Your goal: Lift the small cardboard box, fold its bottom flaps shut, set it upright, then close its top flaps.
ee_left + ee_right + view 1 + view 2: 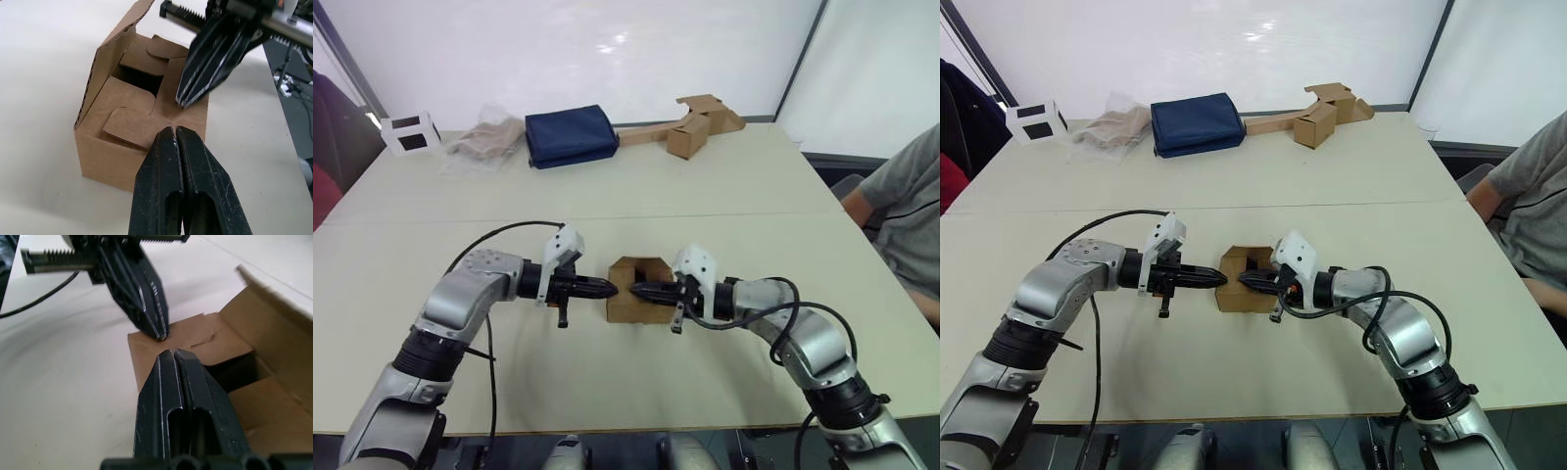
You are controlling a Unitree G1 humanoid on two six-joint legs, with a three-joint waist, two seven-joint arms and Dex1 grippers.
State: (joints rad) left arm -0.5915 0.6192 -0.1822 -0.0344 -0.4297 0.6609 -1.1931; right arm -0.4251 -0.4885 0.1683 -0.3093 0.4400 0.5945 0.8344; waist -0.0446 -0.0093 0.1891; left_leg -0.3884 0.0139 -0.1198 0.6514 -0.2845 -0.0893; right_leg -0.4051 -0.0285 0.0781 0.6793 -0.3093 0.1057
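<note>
The small cardboard box stands on the table's middle, near the front. Its top flaps are folded inward with a dark gap between them, and one flap still stands up on the far side. The bottom flaps are hidden under the box. My left gripper comes in from the left, shut, its tip at the box's upper rim. My right gripper comes in from the right, shut, its tip over the folded flaps. The two tips nearly meet above the box, with nothing held between either pair of fingers.
Along the table's far edge lie a white cube with black squares, a clear bag, a navy pouch and a brown box joined to a cardboard strip. A person sits at the right side.
</note>
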